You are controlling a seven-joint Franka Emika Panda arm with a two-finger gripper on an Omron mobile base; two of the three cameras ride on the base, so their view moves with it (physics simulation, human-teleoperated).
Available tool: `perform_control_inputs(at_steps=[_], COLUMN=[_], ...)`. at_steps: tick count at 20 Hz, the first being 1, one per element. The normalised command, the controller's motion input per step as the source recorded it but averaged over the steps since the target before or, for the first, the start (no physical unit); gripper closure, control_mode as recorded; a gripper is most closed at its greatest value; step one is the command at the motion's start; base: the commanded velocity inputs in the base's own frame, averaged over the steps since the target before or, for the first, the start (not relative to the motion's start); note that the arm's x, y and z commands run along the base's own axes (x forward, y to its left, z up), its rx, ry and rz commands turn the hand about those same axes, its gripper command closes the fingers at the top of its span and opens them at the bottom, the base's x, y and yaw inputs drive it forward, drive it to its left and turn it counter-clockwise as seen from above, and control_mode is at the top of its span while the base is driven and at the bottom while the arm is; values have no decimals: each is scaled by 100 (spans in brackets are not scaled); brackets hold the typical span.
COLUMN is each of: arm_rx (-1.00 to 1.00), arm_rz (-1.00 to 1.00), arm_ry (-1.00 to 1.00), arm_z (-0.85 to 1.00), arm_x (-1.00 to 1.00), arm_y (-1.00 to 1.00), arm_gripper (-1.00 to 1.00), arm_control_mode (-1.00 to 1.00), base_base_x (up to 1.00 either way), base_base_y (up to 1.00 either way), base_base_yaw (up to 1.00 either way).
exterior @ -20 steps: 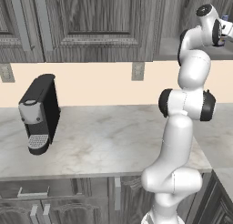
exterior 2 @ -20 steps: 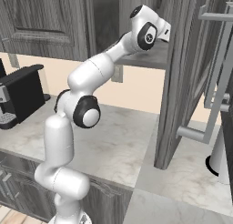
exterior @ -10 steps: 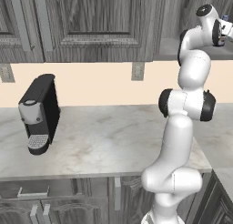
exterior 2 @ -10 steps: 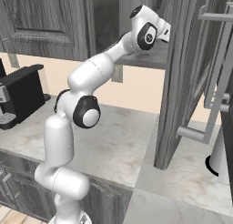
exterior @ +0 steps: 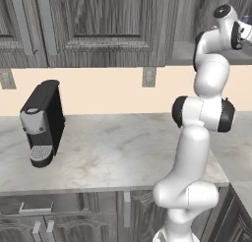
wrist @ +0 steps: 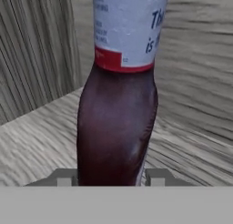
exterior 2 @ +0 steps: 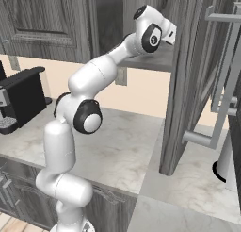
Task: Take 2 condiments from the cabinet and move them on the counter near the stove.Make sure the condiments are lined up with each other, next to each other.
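Bottle (wrist: 116, 127): dark reddish-brown body; label (wrist: 129, 22) above it pale grey-white with blue lettering and a red band along its lower edge. Cabinet (exterior: 106, 27) was grey wood-grain, shelf (wrist: 41, 141) under the bottle a paler grey grain. Counter (exterior: 113, 152) below the cabinet showed light grey-white marbling. Coffee machine (exterior: 43, 120) on the counter was black with a grey front. Wall strip (exterior: 98, 91) between counter and cabinet was pale peach.
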Motion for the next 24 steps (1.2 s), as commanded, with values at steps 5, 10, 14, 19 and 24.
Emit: perform_control_inputs(at_steps=[5,10,14,19,24], arm_rx=[-4,-7,-12,-11,-11], arm_rz=[0,0,2,7,12], arm_ry=[-20,-6,0,3,3], arm_z=[-4,0,0,21,27], arm_x=[-38,-68,-81,-88,-95], arm_y=[17,30,40,51,57], arm_gripper=[100,100,100,100,100], arm_control_mode=[-100,-100,-100,-100,-100], base_base_x=[0,0,0,0,0], base_base_y=[0,0,0,0,0], base_base_yaw=[0,0,0,0,0])
